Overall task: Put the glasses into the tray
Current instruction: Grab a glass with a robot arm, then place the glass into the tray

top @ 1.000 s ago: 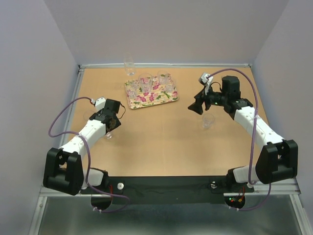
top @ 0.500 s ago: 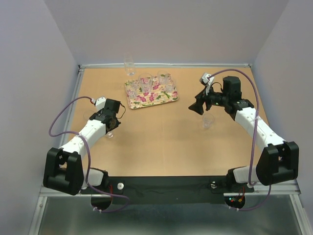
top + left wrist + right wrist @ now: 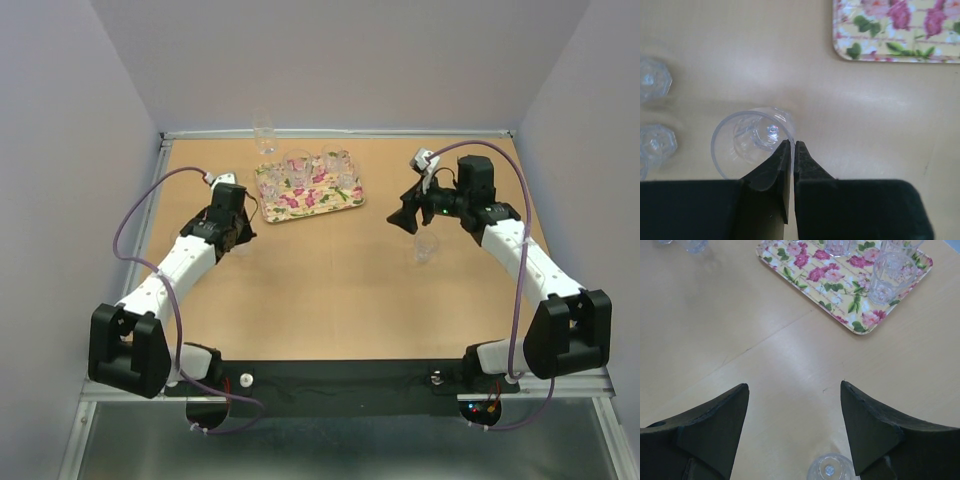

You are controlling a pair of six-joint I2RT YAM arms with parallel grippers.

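Over the table [image 3: 330, 290], left gripper [image 3: 791, 143] pinches a glass [image 3: 747, 140] by its rim; right gripper [image 3: 794, 385] stands wide, empty. So thin a hold may slip.

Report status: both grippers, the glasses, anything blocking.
Left gripper shut on tumbler rim, short of tray. Right gripper open above second tumbler on table. Several glasses in tray. Path looks clear.

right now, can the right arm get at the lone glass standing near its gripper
Probably yes: the right gripper is open and the glass stands alone on the table, off to one side of the gap between the fingers, with nothing beside it.
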